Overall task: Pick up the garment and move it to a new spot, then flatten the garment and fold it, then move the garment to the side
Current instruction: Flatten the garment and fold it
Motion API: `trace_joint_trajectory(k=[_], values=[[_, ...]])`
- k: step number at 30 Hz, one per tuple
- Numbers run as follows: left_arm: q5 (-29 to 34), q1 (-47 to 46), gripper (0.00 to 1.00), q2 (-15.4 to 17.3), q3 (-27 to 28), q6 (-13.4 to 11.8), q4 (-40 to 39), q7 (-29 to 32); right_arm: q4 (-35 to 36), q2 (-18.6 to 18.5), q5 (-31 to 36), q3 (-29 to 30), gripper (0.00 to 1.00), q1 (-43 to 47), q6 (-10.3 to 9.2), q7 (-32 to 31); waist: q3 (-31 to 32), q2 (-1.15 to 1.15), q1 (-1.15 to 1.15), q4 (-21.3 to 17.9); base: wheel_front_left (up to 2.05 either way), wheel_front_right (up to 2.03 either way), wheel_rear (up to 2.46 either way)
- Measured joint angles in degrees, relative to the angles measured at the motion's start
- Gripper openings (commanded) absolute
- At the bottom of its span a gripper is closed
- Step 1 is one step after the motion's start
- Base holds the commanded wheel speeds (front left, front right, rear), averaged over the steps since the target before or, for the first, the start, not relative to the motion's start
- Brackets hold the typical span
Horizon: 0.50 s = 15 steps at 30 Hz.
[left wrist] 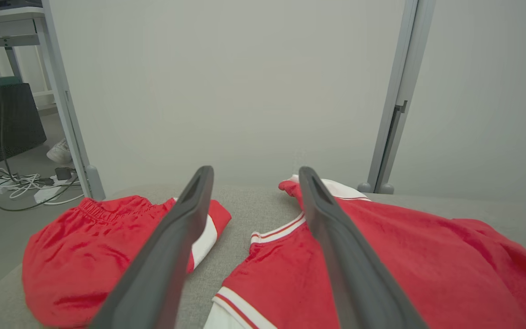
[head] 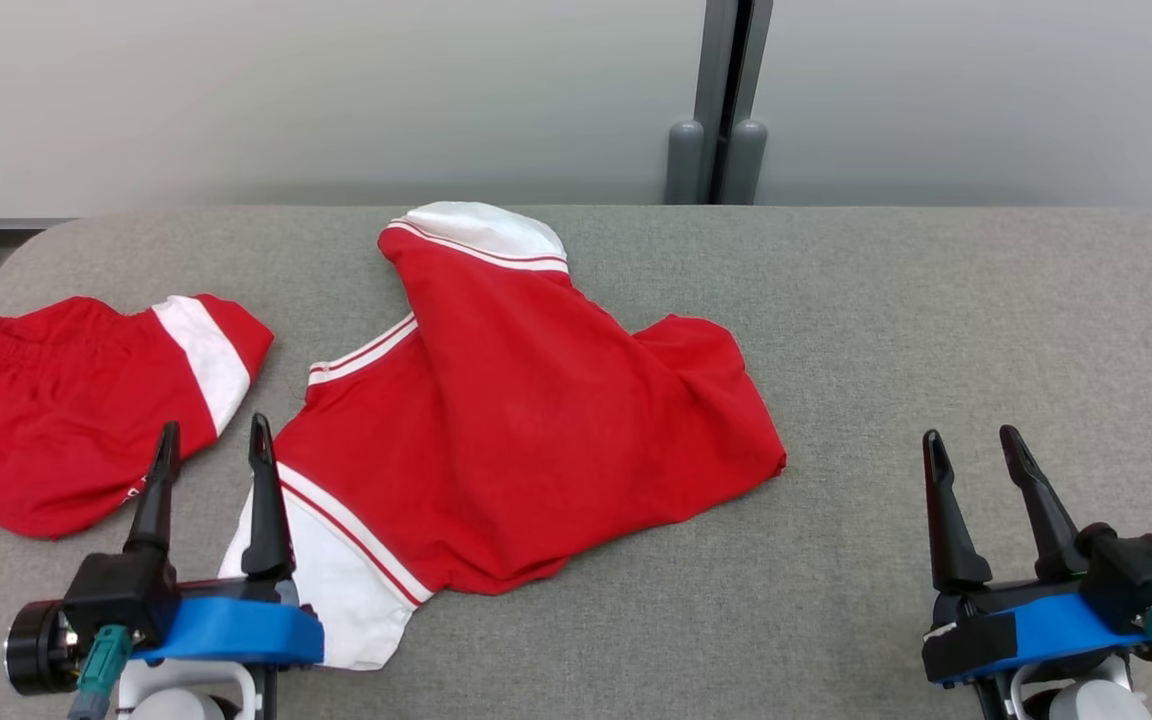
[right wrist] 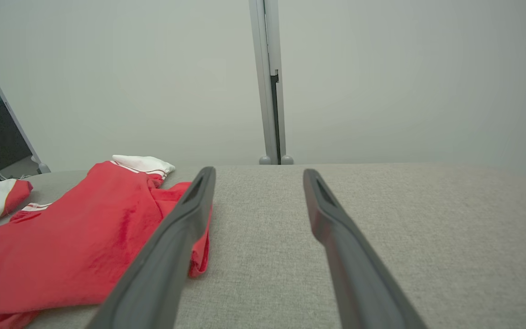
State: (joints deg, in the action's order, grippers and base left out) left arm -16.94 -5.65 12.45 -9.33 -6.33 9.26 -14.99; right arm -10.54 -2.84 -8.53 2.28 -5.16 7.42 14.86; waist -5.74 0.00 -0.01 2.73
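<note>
Head view: two garments, shirt [head: 536, 420], shorts [head: 46, 420]; left fingers [head: 266, 500], right fingers [head: 946, 520] spread, empty.

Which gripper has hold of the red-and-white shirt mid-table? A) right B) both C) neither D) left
C: the left gripper and the right gripper both stand open with nothing between their fingers, and the red-and-white shirt lies crumpled on the table.
</note>
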Motion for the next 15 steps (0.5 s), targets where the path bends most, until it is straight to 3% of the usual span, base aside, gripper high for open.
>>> trace_joint_trajectory(k=[15], values=[[3.87,5.44,1.00,-3.46,3.36,1.64,-1.10,0.00,-0.51,0.00,0.01,-0.19,1.00,1.74,0.01,-0.62,1.39,0.00,0.01,0.57,0.00,0.00,0.00]])
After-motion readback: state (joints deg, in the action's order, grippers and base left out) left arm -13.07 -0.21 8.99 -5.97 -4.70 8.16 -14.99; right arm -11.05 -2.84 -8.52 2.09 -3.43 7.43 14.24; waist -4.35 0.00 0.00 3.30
